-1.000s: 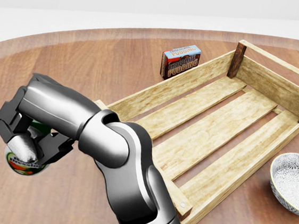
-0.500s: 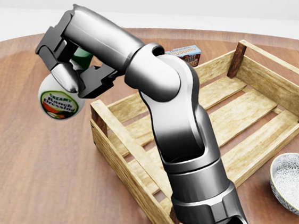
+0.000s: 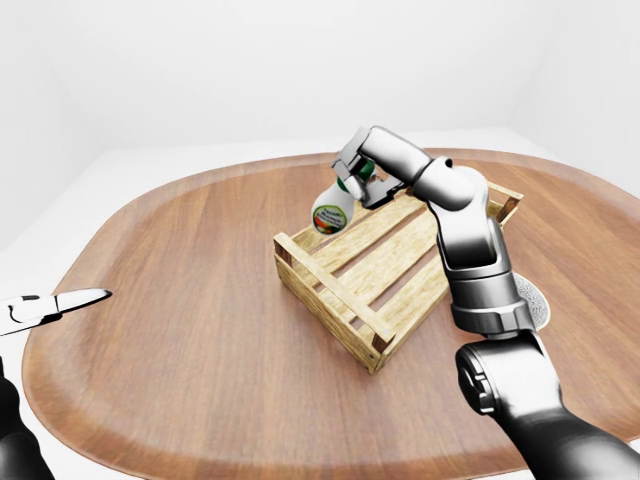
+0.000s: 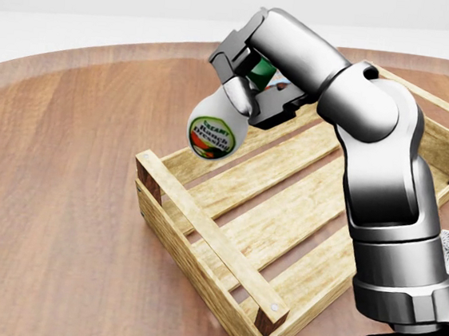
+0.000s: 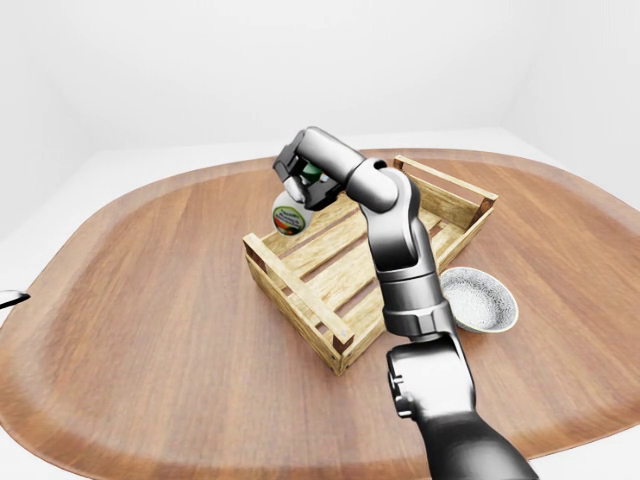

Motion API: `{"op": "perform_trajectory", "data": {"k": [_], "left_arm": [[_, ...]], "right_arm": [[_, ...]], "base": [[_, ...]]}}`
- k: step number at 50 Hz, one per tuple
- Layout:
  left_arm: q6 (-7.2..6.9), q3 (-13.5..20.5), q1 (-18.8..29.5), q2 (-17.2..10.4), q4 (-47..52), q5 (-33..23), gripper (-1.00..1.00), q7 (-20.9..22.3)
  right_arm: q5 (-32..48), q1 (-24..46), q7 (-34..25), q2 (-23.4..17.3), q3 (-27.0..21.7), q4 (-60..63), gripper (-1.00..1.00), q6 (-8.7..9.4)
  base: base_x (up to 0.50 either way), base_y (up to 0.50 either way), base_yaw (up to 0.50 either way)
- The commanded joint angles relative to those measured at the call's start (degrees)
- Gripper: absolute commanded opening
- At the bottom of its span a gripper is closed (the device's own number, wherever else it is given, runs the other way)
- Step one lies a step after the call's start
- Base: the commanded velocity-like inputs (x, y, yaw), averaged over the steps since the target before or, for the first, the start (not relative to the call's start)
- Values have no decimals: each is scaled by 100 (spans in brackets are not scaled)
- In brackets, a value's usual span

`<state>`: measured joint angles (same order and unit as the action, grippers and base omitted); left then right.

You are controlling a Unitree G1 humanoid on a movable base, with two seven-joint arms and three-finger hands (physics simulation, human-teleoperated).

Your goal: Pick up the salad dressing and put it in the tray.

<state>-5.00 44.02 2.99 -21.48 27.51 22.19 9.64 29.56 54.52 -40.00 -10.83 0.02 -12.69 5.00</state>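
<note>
My right hand (image 4: 253, 87) is shut on the salad dressing (image 4: 213, 133), a white bottle with a green cap and a ranch label. It hangs tilted in the air, base toward the camera, over the left corner of the wooden slatted tray (image 4: 200, 246). The same bottle (image 3: 332, 208) shows above the tray's far left rail in the left-eye view. My left hand (image 3: 55, 305) pokes in at the left edge of the left-eye view, fingers spread, holding nothing.
A patterned grey bowl (image 5: 480, 300) sits on the round wooden table (image 5: 150, 300) just right of the tray. The pudding box is hidden behind my right arm.
My right arm has carried the bottle up and to the right, from beside the tray's left end to above its left corner. The tray stayed put.
</note>
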Motion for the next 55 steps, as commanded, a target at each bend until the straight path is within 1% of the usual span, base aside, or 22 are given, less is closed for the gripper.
{"op": "perform_trajectory", "data": {"k": [1,10,13,15,17,24,25,34,39,40,42,43,44,46,48,51,52,55], "left_arm": [[0,16,10,-5,22,-5,100,-1],[0,-17,4,5,-44,-43,100,23],[0,-26,1,13,-28,-40,100,16],[0,-56,-6,33,-28,-62,100,17],[0,-80,-9,47,-30,-79,100,25],[0,-42,-3,32,-4,-67,100,27],[0,-51,-3,35,-2,-74,100,29],[0,-63,-11,47,-40,-94,100,46],[0,-49,-8,40,-57,-88,100,52],[0,-51,-8,39,-63,-90,100,53],[0,-53,-8,36,-60,-91,100,50],[0,-51,-7,36,-56,-86,100,49],[0,-55,-7,36,-58,-92,100,47],[0,-56,-6,37,-72,-96,100,49],[0,-55,-2,33,-75,-93,100,47],[0,-68,-2,35,-93,-104,100,45],[0,-69,-2,37,-92,-103,100,45],[0,-71,-7,39,-87,-104,100,47]], "right_arm": [[378,-311,0,-789,-408,17,-100,0],[199,-708,0,-1098,-622,-410,-100,0],[260,-1002,0,-1205,-637,-443,-100,0],[349,-1070,0,-1270,-653,-534,-100,0],[326,-1125,0,-1324,-749,-926,-100,0],[276,-1036,19,-1528,-792,-2187,-100,0],[270,-1024,219,-1558,-795,-2484,-100,0],[257,-951,929,-1541,-666,-3348,-100,0],[290,-759,1480,-1520,-610,-3931,-100,0],[297,-708,1714,-1510,-597,-4161,-100,-105],[222,-624,1920,-1500,-608,-4381,-100,-272],[219,-592,2052,-1502,-588,-4513,-100,-411],[179,-565,2147,-1495,-598,-4589,-100,-481],[132,-511,2368,-1492,-581,-4837,-100,-686],[60,-503,2498,-1489,-589,-4873,-100,-768],[-26,-466,2737,-1508,-601,-5023,-100,-982],[-45,-465,2779,-1513,-593,-5039,-100,-1000],[-23,-478,3156,-1535,-555,-5194,-100,-1000]], "base": [[0,0,0],[0,0,0],[0,0,0],[0,0,0],[0,0,0],[0,0,0],[0,0,0],[0,0,0],[0,0,0],[0,0,0],[0,0,0],[0,0,0],[0,0,0],[0,0,0],[0,0,0],[0,0,0],[0,0,0],[0,0,0]]}}
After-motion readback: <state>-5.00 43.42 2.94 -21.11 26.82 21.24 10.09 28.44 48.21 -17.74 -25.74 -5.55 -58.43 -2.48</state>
